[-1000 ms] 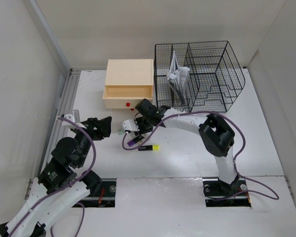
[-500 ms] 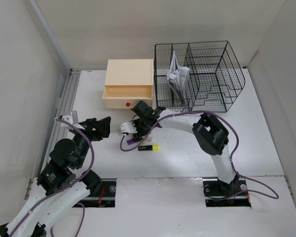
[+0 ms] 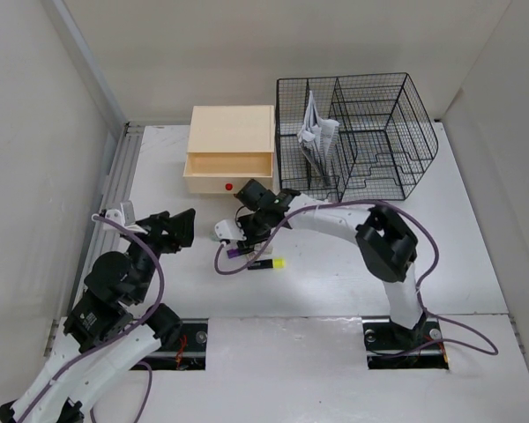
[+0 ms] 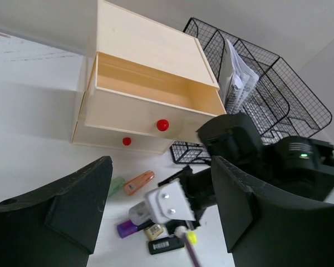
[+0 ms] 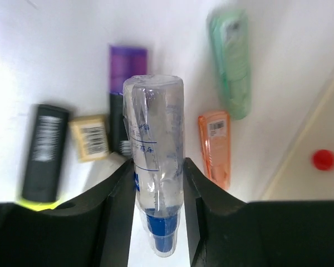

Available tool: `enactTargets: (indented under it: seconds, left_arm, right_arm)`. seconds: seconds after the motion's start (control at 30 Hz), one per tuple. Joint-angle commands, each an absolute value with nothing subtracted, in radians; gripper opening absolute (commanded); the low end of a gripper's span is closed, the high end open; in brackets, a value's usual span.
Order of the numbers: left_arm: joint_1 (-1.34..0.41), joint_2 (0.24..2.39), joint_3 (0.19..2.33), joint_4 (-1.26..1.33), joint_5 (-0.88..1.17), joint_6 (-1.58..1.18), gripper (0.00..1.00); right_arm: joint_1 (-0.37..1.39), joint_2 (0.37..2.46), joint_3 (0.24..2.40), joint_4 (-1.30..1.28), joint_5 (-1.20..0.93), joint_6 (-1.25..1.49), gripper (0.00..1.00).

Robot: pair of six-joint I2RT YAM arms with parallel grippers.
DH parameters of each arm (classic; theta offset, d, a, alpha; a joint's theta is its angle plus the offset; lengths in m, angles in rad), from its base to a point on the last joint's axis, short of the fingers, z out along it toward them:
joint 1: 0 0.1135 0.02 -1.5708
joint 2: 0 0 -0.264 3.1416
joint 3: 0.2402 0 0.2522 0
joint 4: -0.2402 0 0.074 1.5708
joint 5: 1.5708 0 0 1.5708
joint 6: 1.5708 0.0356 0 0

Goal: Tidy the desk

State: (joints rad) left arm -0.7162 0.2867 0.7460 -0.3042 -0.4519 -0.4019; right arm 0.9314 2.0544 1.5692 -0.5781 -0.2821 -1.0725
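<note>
Tabletop (image 3: 335, 282): white, filling the floor between the walls, with a metal rail (image 3: 115, 189) along its left edge. At the far edge stand a drawer box (image 3: 230, 145) (upper drawer pulled out) and a wire rack (image 3: 357, 132) just beside it, holding papers.

Right pincer (image 5: 157, 167): closed on a clear bottle (image 5: 154, 139) with a blue cap, near the tabletop's middle, in front of the box. Under it lie small items – a purple marker (image 5: 128, 61), a green tube (image 5: 231, 61), an orange one (image 5: 215, 147) and a black highlighter (image 5: 44, 153).

Left pincer (image 4: 161, 166): jaws spread wide, holding nothing, near the left edge.
</note>
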Motion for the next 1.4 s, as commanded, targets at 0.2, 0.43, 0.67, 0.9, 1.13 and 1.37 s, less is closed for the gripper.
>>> enactTargets:
  seconds: [0.2,0.43,0.67,0.9,1.13,1.37]
  left_arm:
    - [-0.712,0.213,0.735,-0.268,-0.511,-0.416,0.70]
    - [-0.712,0.222,0.735,-0.268,-0.511,-0.416,0.70]
    - [-0.703,0.250,0.735,-0.259,-0.480,-0.416,0.71]
    - [-0.693,0.259,0.735,-0.250,-0.471,-0.416,0.71]
    - [-0.693,0.259,0.735,-0.250,-0.471,-0.407,0.71]
    - [-0.693,0.259,0.735,-0.250,-0.471,-0.407,0.71]
  right_arm:
    - [0.962,1.714,1.628,-0.559,-0.448,-0.976,0.04]
    - [0.953,1.681,1.617,-0.347,-0.231,-0.790,0.04]
    - [0.943,1.713,1.666,-0.233,-0.016,-0.710,0.02]
    - [0.923,1.743,1.753,-0.224,0.052,-0.710,0.02]
    - [0.923,1.753,1.824,-0.247,0.084,-0.721,0.02]
    - [0.923,1.798,1.835,-0.249,0.126,-0.765,0.04]
